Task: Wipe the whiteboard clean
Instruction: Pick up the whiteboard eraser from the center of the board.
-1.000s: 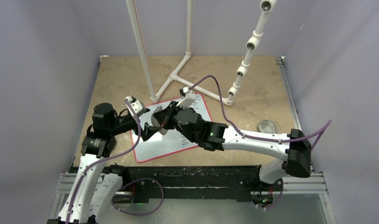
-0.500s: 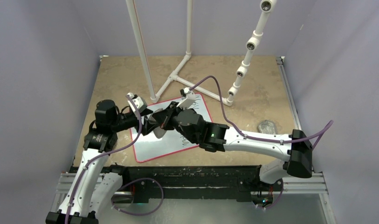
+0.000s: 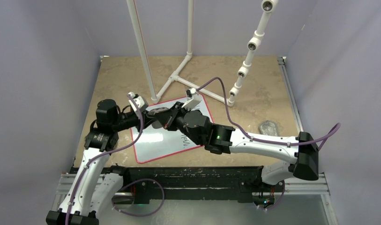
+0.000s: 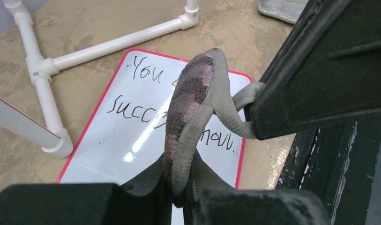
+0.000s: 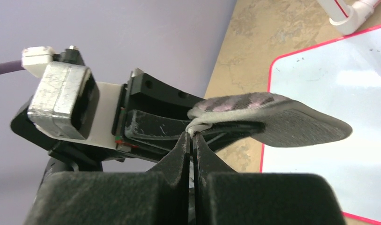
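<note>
The whiteboard (image 3: 155,143), white with a red border, lies flat on the table and carries black handwriting (image 4: 132,105). Above its far part hangs a grey cloth (image 3: 160,112) smudged pink and black, held from both sides. My left gripper (image 4: 188,187) is shut on the cloth's (image 4: 190,108) lower fold. My right gripper (image 5: 192,133) is shut on a pale edge of the cloth (image 5: 272,117), its fingertips pressed together. In the top view the left gripper (image 3: 153,115) and right gripper (image 3: 172,117) meet over the board. The whiteboard's left part (image 5: 329,84) shows no writing in the right wrist view.
A white PVC pipe frame (image 3: 179,77) stands just behind the board, its base tubes (image 4: 43,89) touching the board's far edge. A slanted pipe with fittings (image 3: 247,61) rises at the back right. A small grey-silver wrinkly pad (image 3: 269,126) lies at the right.
My left gripper closed on the cloth. The right arm shifted slightly right, still holding the cloth, which now lies flatter.
</note>
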Motion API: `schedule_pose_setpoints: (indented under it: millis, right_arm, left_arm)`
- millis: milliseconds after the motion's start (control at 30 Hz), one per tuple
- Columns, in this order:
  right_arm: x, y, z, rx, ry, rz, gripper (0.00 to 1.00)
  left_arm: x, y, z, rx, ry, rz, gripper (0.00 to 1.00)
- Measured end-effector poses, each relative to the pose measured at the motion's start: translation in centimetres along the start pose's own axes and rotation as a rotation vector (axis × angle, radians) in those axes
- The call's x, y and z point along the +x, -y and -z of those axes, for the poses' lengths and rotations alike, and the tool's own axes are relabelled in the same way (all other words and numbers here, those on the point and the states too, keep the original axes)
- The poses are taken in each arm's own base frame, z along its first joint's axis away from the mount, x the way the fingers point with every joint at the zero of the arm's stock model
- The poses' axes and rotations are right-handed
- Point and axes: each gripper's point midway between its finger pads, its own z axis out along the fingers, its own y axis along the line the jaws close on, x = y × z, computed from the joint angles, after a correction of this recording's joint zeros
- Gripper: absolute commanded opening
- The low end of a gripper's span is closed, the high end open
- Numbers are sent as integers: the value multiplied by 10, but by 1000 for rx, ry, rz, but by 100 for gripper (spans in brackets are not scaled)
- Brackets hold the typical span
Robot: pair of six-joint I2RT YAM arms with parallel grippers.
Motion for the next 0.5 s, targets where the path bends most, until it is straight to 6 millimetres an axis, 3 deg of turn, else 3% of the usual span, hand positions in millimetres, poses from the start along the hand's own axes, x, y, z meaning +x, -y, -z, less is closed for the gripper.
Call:
schedule_pose_setpoints:
  millis: [100, 167, 300, 500]
  right_arm:
    - [4, 7, 2, 20, -15, -9, 47]
    - [7, 9, 2, 32, -27, -13, 60]
    - [13, 15, 4, 49, -57, -7, 69]
    - [12, 3, -1, 37, -65, -14, 70]
  left_arm:
    - [0, -4, 0, -17, -2, -25, 1]
    - [0, -8, 1, -35, -5, -55, 0]
    - [-4, -18, 6, -90, -3, -188, 0]
    - [-18, -23, 18, -147, 21, -383, 0]
